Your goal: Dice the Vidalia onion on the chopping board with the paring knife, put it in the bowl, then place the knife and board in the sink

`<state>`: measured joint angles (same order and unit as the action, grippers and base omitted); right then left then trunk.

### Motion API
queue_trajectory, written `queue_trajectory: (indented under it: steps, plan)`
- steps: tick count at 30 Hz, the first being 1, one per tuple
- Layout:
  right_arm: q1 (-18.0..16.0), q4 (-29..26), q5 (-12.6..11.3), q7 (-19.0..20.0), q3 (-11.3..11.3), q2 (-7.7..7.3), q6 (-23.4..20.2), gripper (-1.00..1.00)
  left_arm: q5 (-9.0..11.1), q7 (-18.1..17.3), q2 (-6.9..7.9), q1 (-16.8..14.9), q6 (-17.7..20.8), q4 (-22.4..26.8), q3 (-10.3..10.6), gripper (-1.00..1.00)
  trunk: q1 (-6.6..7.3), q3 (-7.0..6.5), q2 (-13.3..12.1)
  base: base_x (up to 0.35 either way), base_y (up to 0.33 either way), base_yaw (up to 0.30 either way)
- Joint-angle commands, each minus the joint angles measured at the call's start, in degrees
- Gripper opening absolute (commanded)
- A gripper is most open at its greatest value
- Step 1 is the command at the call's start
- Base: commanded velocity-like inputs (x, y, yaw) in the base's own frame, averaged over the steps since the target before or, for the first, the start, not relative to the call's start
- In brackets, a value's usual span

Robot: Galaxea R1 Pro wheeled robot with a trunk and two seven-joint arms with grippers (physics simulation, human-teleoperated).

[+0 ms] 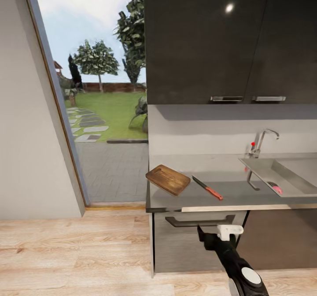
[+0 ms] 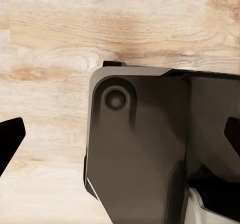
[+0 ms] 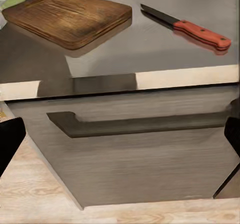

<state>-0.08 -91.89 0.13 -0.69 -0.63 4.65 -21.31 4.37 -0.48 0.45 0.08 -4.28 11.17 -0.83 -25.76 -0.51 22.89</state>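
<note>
The board [image 1: 168, 179] and knife [image 1: 207, 187] lie side by side, apart, on the bench [image 1: 229, 190]; a pink object (likely the onion) [image 1: 277, 190] sits in the sink [image 1: 286, 175]. Round and probably slick, it wants a grip across its middle. Both grippers' spread: wide open.

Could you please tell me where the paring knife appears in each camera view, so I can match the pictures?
Head view: the paring knife lies on the countertop, between the chopping board and the sink.
Right wrist view: the paring knife lies on the countertop beside the chopping board.
Left wrist view: not in it; wooden floor and a dark robot part.
Shared landmark: the chopping board.
</note>
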Motion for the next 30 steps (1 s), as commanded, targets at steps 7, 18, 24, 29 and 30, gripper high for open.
queue_trajectory:
  steps: [7,18,24,29,30]
  plan:
    - [-3.3,-1.5,0.1,-5.4,-0.4,3.68,-1.8,1.0,0.5,-0.1,-0.01,0.0,-0.1,-0.1,-0.1,1.0,-0.02,0.01,0.0,0.0,0.0,0.0]
    - [-24.8,-0.8,0.0,-15.8,-5.3,5.35,-19.0,1.0,0.5,-0.1,-0.27,0.0,-0.1,-0.1,0.0,1.0,-0.02,0.01,0.0,0.0,0.0,0.0]
    - [-34.1,5.5,-0.1,-16.6,-5.3,5.35,-24.3,1.0,0.5,-0.1,-0.27,0.0,-0.1,-0.1,0.0,1.0,-0.02,0.01,0.0,0.012,0.0,0.0]
    - [-42.3,18.5,-0.3,-16.6,-5.3,5.35,-24.8,1.0,0.5,-0.1,-0.27,0.0,-0.1,-0.1,0.0,1.0,-0.02,0.01,0.0,0.164,0.0,0.0]
    - [-45.4,23.5,-0.4,-16.5,-5.3,5.35,-24.8,1.0,0.5,-0.1,-0.27,0.0,-0.1,-0.1,0.0,1.0,-0.02,0.01,0.0,0.268,0.0,0.0]
